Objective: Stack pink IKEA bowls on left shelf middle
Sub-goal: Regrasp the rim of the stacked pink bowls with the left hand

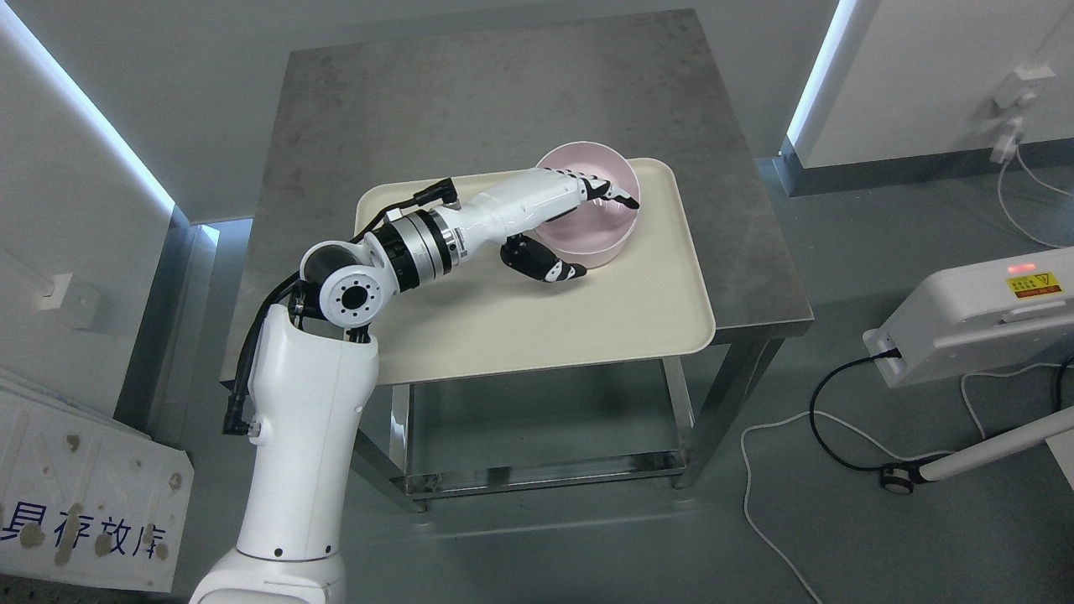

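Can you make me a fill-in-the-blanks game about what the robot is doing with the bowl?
1. The bowl is colored ____.
2. The bowl sits on a cream ____, which rests on the grey table.
3. The ____ hand is reaching over the bowl's rim.
4. You can count ____ bowl(s).

Missing words: pink; tray; left; one

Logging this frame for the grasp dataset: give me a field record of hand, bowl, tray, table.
active arm: left, entering from lower left
left hand: fingers over the rim inside the bowl, thumb outside the near wall; grip still open
pink bowl: upright, on the tray's far right part
tray: cream, lying on the table, overhanging its near edge
table: grey metal top
right hand: not in view
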Motion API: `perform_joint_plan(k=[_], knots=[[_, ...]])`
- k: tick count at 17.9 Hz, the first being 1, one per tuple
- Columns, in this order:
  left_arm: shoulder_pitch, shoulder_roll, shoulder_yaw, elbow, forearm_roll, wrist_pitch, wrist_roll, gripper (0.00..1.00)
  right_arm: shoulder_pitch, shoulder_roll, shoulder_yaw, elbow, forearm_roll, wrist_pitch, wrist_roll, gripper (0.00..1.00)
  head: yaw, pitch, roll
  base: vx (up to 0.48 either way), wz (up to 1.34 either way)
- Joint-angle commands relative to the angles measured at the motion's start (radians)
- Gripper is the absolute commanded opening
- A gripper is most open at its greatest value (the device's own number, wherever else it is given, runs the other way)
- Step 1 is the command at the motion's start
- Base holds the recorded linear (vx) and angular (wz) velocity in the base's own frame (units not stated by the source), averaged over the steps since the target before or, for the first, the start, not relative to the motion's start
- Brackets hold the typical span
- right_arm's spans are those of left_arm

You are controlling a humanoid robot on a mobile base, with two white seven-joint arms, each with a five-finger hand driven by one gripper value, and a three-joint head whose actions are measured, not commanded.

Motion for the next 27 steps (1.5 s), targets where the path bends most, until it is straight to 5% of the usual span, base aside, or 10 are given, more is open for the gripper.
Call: perform_joint_plan(k=[1,11,16,21,27], knots=[[-0.001,0.016,0.069,-0.014,-0.034,0.005,-0.005,0.71,0.0,-0.017,-0.005,-0.017,-0.002,0.001,0.0,1.0,0.0,0.0,0.0,0.0,0.0],[0.002,0.043,-0.057,-0.011,-0.137,0.003,0.001,0.6,0.0,-0.017,-0.005,-0.017,-0.002,0.001,0.0,1.0,0.0,0.0,0.0,0.0,0.0],[0.004,0.033,-0.055,-0.013,-0.127,-0.009,0.003,0.42,0.0,-0.017,-0.005,-0.017,-0.002,0.001,0.0,1.0,0.0,0.0,0.0,0.0,0.0],[0.025,0.016,0.015,-0.007,-0.125,-0.136,-0.002,0.04,0.0,-0.017,-0.005,-0.017,-0.002,0.001,0.0,1.0,0.0,0.0,0.0,0.0,0.0],[-0.016,0.016,0.121,-0.008,-0.013,-0.173,-0.01,0.0,0.0,-0.017,-0.005,-0.017,-0.002,0.001,0.0,1.0,0.0,0.0,0.0,0.0,0.0]])
